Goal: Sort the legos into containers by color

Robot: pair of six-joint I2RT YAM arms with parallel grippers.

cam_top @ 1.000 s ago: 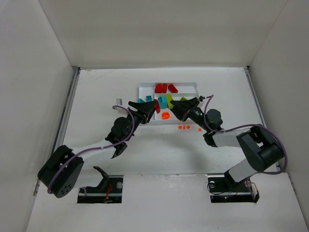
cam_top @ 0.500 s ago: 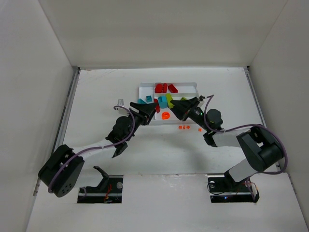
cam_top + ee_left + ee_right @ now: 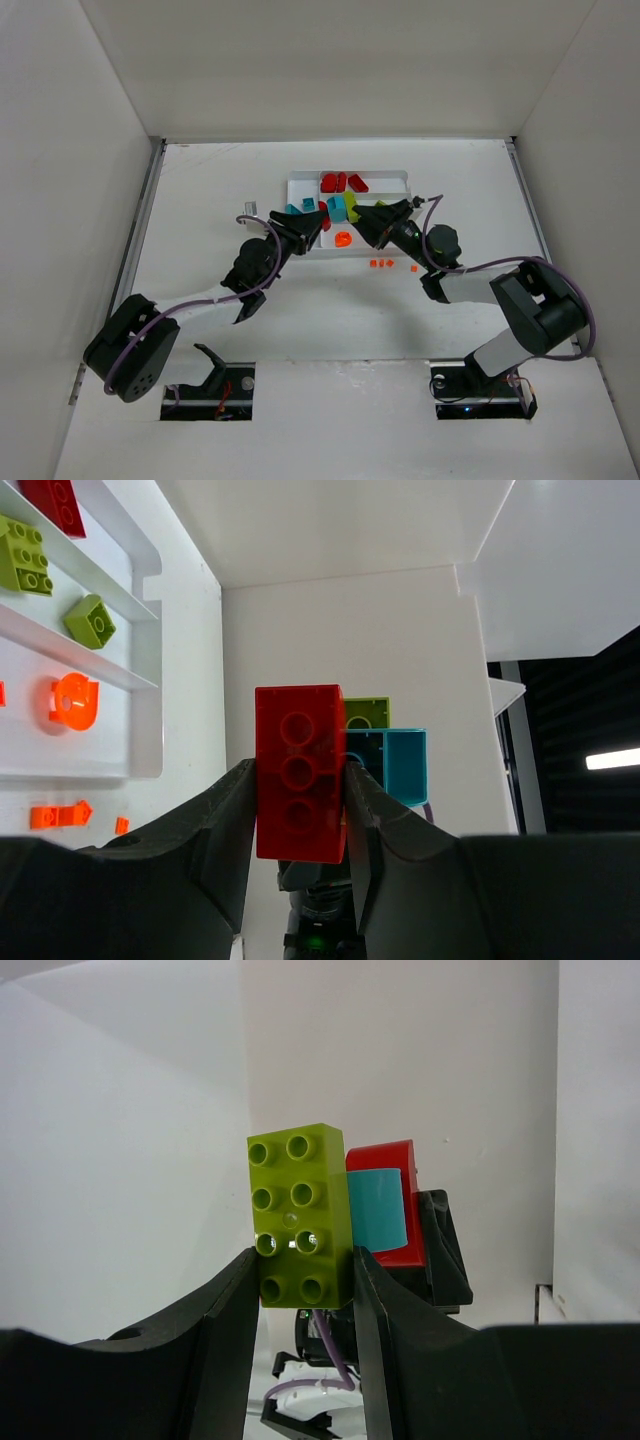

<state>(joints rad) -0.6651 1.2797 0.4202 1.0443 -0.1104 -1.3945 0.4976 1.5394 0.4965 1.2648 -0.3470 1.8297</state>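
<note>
Red brick (image 3: pixel 300 780) tight in left pincer (image 3: pixel 298 772) grip, lime brick (image 3: pixel 300 1215) tight in right pincer (image 3: pixel 303 1260).

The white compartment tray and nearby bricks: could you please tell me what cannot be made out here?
1. Top view: left gripper and right gripper cover the shallow white plastic tray's near compartments.
2. Top view: tiny orange pieces beside it, too small for shape.
3. Left wrist: frame edge cuts the tray; red rectangular brick partly hides a teal-blue brick.
4. Right wrist: lime green brick blocks the view behind.

Half the teal brick (image 3: pixel 402 766) hides (behind red brick (image 3: pixel 300 775)).
</note>
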